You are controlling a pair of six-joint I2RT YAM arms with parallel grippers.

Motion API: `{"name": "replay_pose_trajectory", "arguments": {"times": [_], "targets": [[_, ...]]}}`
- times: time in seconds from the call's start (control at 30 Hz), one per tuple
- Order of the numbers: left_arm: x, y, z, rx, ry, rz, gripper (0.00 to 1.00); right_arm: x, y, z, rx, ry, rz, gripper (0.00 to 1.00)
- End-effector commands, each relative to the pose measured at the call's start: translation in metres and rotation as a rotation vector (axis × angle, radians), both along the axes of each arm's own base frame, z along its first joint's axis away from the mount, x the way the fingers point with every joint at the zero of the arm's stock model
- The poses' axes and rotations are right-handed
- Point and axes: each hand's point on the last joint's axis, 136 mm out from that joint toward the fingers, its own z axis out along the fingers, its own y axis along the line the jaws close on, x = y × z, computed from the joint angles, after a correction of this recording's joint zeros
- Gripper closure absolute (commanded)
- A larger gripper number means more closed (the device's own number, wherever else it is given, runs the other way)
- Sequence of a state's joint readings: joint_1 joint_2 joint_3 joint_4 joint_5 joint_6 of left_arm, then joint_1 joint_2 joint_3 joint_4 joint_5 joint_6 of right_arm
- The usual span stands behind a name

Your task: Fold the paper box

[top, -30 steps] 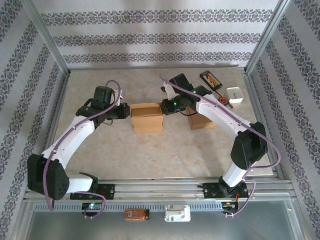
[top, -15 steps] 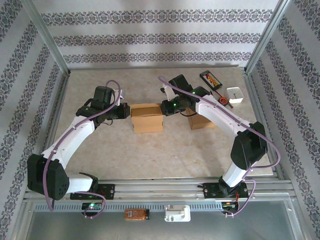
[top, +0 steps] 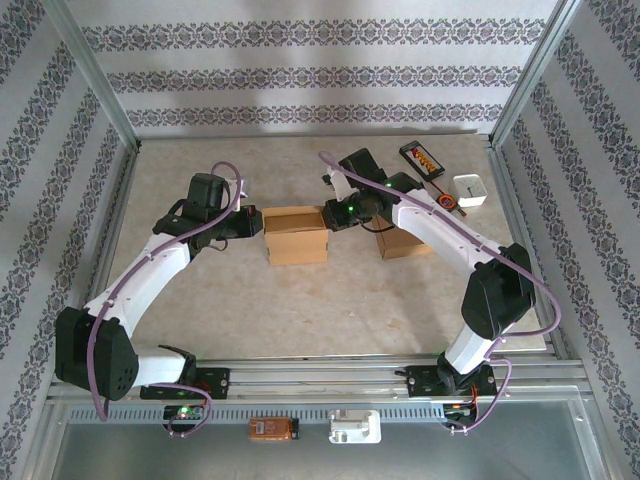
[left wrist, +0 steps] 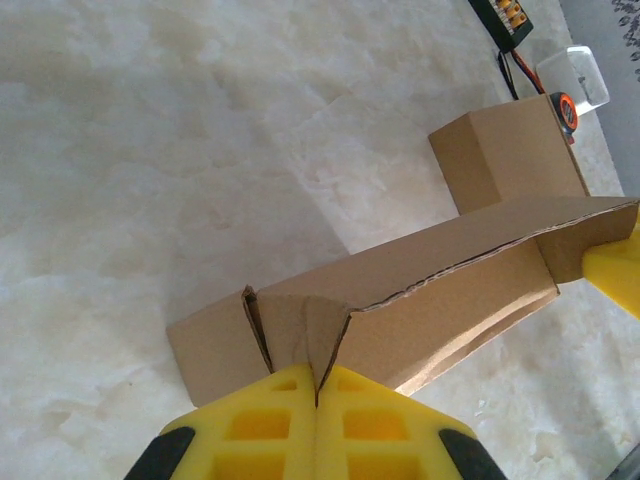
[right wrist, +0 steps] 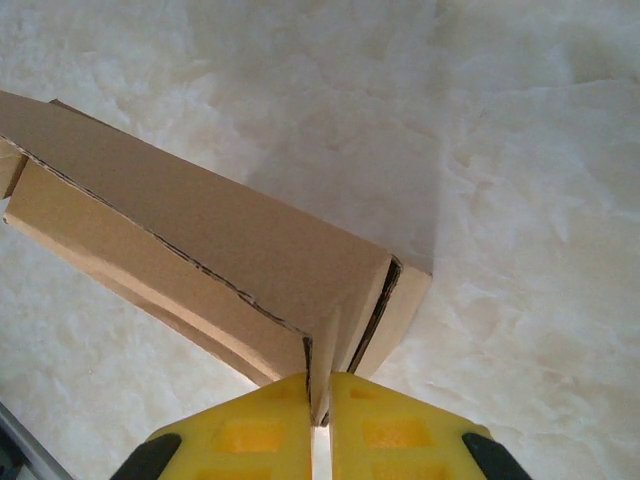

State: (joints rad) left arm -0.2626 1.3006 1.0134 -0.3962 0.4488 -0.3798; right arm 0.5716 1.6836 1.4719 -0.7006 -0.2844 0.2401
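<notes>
Flaps point(left wrist: 322, 335) at opposite ends of the paper box point(top: 295, 235) are pinched tightly by the left gripper point(left wrist: 316, 385) and the right gripper point(right wrist: 320, 395).

The paper box point(top: 295, 236) lies between left end effector point(top: 257, 223) and right end effector point(top: 328, 214).

Left hand point(left wrist: 316, 385) pinched closed, right hand point(right wrist: 320, 400) pinched closed, facing inward

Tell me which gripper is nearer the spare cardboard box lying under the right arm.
Right. The right gripper pinches the middle box's right end, just left of the spare box. The left gripper pinches the opposite, left end, farther away.
</notes>
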Motion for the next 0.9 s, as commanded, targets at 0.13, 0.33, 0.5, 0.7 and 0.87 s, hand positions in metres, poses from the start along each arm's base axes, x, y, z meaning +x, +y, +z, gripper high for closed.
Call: {"name": "replay_pose_trajectory", "arguments": {"times": [0.13, 0.33, 0.5, 0.7, 0.87], "targets": [[-0.007, -0.020, 0.009, -0.106, -0.002, -0.053, 0.99, -0.011, -0.004, -0.014, -0.036, 0.058, -0.002, 0.87], [-0.007, -0.022, 0.010, -0.127, 0.002, -0.048, 0.99, -0.011, -0.004, -0.014, -0.036, 0.059, 0.000, 0.87], [-0.005, -0.031, 0.018, -0.215, -0.008, -0.055, 0.99, -0.011, -0.003, -0.014, -0.037, 0.058, 0.003, 0.87], [-0.009, -0.020, -0.002, -0.126, 0.030, -0.034, 0.99, -0.010, -0.003, -0.014, -0.038, 0.055, 0.003, 0.87], [-0.016, 0.000, -0.027, 0.012, 0.077, 0.003, 0.99, -0.010, -0.003, -0.014, -0.039, 0.056, 0.004, 0.87]]}}
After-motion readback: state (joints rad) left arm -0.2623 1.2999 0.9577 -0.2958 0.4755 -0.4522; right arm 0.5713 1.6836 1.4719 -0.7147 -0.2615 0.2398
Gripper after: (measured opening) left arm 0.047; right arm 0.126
